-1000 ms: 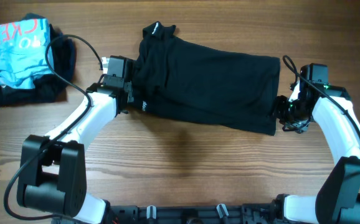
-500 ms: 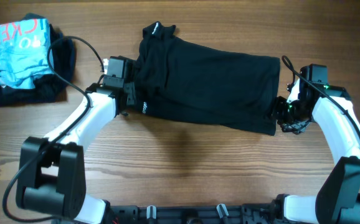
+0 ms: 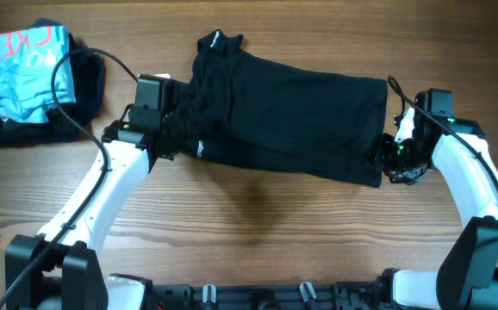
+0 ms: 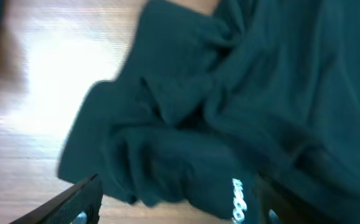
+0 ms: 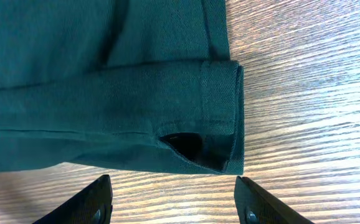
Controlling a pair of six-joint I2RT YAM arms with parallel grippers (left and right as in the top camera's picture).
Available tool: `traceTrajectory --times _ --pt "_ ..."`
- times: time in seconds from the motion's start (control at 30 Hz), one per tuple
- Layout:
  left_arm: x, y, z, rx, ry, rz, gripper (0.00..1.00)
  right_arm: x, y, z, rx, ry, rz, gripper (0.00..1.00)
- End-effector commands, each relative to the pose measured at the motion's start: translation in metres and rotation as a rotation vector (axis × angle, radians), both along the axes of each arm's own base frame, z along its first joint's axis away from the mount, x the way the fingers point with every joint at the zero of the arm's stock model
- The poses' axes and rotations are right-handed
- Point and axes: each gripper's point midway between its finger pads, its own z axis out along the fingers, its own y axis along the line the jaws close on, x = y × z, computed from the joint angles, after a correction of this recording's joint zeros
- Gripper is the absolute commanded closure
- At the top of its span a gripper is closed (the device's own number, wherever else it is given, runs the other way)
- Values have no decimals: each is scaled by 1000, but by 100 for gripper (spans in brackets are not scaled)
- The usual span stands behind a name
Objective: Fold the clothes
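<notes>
The clothes (image 3: pixel 292 108), a black T-shirt, lie folded into a long band across the middle of the wooden table, collar end at the upper left. My left gripper (image 3: pixel 173 138) sits at the shirt's bunched left edge. In the left wrist view its fingers (image 4: pixel 80 200) stand wide apart, with crumpled fabric (image 4: pixel 186 143) and white logo lettering (image 4: pixel 237 199) just ahead of them. My right gripper (image 3: pixel 385 159) is at the lower right corner of the shirt. It is open, with the hem corner (image 5: pixel 220 115) just ahead and bare wood between the fingertips (image 5: pixel 99 200).
A pile of dark clothes topped by a light-blue garment with red lettering (image 3: pixel 21 65) lies at the back left. The left arm's black cable (image 3: pixel 85 60) loops over that pile. Bare wood (image 3: pixel 258 224) runs along the front of the table.
My left gripper has opened and let go of the shirt's left edge, and its arm has lifted slightly. The right arm has not moved.
</notes>
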Motion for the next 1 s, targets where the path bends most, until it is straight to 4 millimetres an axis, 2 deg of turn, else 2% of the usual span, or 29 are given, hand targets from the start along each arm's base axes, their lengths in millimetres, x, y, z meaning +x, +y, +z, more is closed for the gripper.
traceTrajectory --times 0.0,0.33,0.97 --pt "-3 -17 8 -96 9 -52 21 6 1 9 12 -36 21 37" --pt "-9 -30 5 -163 42 -94 21 3 4 9 25 -33 58 37" --pt "-10 -35 6 -181 45 -107 19 1 5 9 28 -27 69 36"
